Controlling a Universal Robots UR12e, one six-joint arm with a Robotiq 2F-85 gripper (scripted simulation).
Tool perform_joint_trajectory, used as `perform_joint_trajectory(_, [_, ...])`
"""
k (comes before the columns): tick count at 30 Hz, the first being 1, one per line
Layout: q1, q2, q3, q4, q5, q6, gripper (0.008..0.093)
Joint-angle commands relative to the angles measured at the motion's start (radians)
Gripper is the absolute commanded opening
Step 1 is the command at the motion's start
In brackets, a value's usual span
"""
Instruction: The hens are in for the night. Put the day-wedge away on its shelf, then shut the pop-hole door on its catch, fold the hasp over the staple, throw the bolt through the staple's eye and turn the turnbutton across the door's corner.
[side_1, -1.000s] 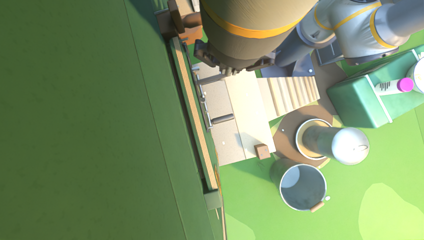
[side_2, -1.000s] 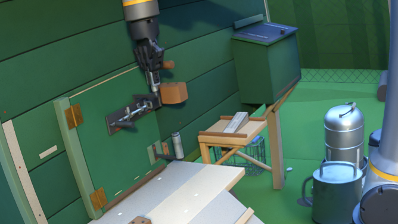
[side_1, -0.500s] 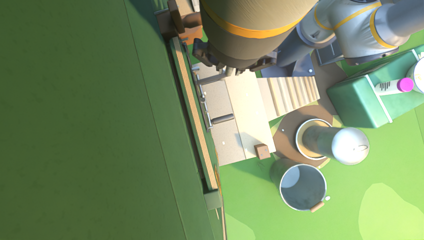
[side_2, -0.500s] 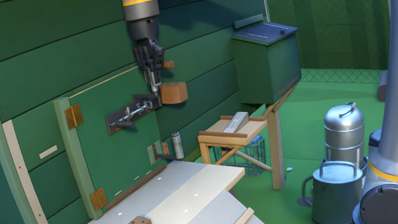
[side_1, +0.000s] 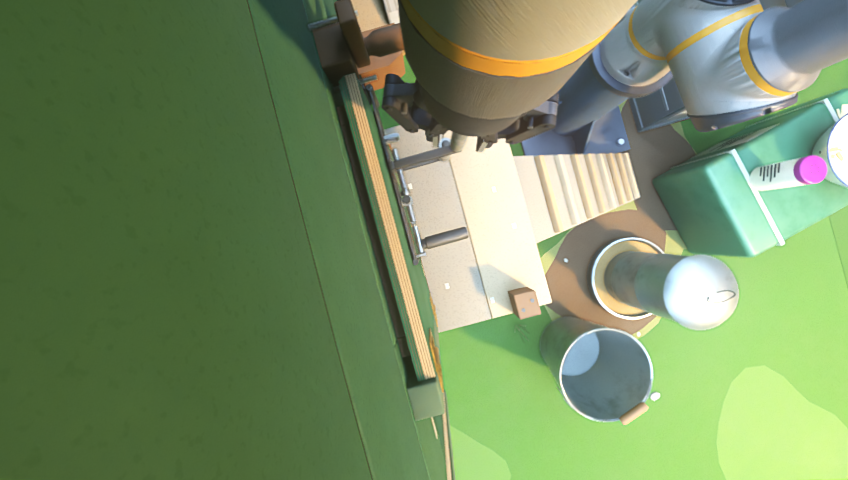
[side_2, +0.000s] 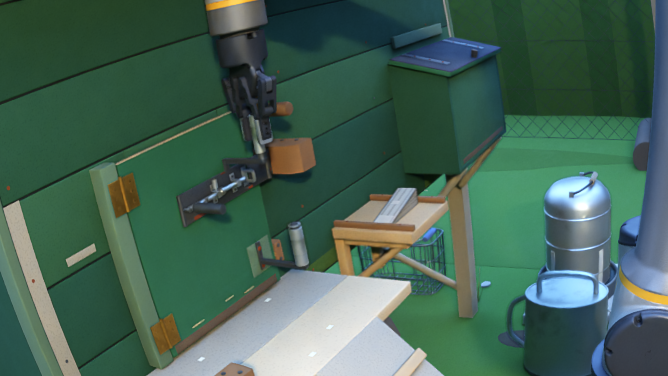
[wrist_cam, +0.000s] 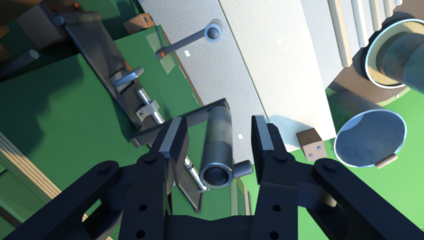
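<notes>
The hasp (side_2: 250, 164) lies folded across the closed pop-hole door (side_2: 195, 220), over the staple beside the bolt plate (side_2: 216, 192). The bolt (wrist_cam: 150, 107) sits in its guides on that plate, and its dark knob (side_2: 206, 208) sticks out from the door. The day-wedge (side_2: 397, 204) lies on the wooden shelf (side_2: 392, 220) to the right. The turnbutton (side_2: 272, 260) is at the door's lower right corner, its arm pointing away from the door. My gripper (wrist_cam: 218, 133) hangs at the hasp's end, its fingers either side of the hasp's grey handle (wrist_cam: 218, 139). The gripper is open and holds nothing.
The orange-brown block (side_2: 291, 155) on the wall sits just right of my gripper. Below the door a pale ramp (side_2: 310, 325) slopes down. A metal bucket (side_1: 604, 375), a churn (side_2: 577, 220) and a can (side_2: 560, 320) stand on the grass to the right. A green nest box (side_2: 445, 105) hangs above the shelf.
</notes>
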Motion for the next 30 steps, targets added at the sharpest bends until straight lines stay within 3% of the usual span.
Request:
perform_joint_trajectory(1, [0.0, 0.0, -0.001, 0.0, 0.0, 0.0, 0.048])
perform_joint_trajectory(30, [0.0, 0.0, -0.098, 0.097, 0.0, 0.0, 0.048])
